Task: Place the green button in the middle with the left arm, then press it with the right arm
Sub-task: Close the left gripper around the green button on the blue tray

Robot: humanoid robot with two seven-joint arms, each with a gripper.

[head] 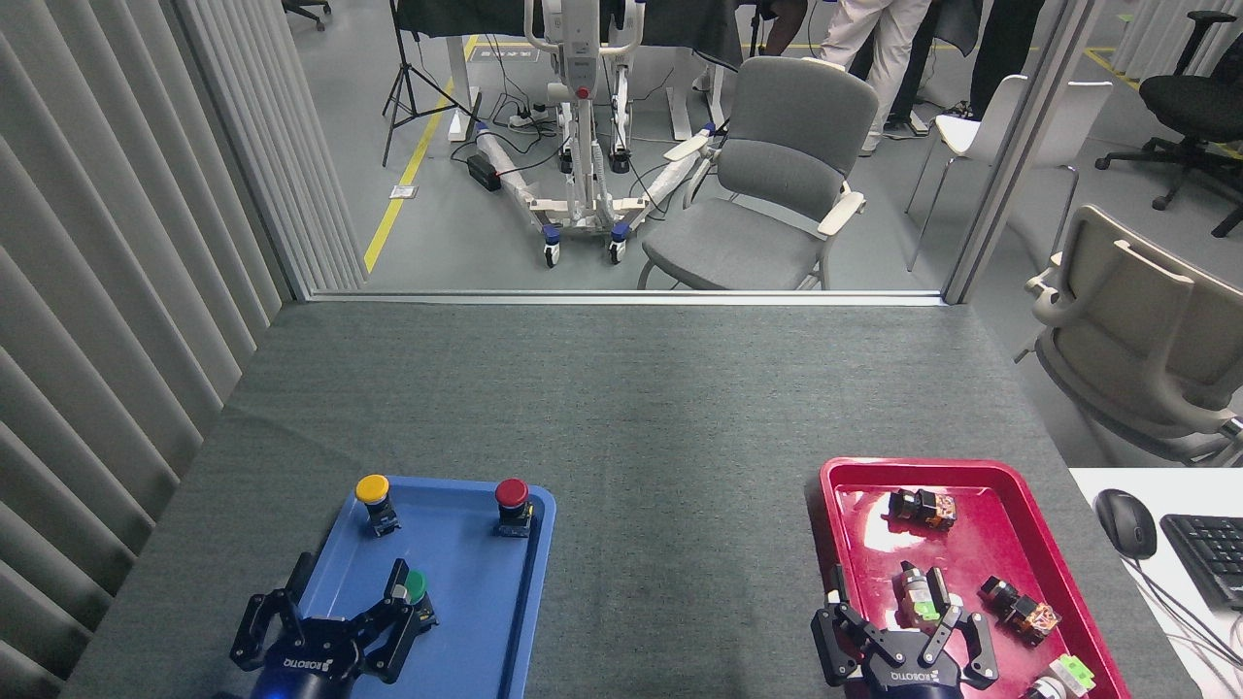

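The first step is in hand: picking up the green button (416, 584), which stands in the near part of the blue tray (476, 621), closer to the robot than the yellow button (372, 489) and the red button (512, 494). The left gripper (340, 607) hangs over the tray with its fingers spread wide, one fingertip just beside the green cap; nothing is held. The next move likely calls for the fingers to settle around the button and close, then lift it and carry it to the bare grey table (670, 524) between the two trays. The right gripper (898, 621) sits open and empty at the near edge of the red tray (825, 495). Whether the left finger actually touches the button cannot be told, the button's base is partly hidden, and both arms are cut off by the bottom edge.
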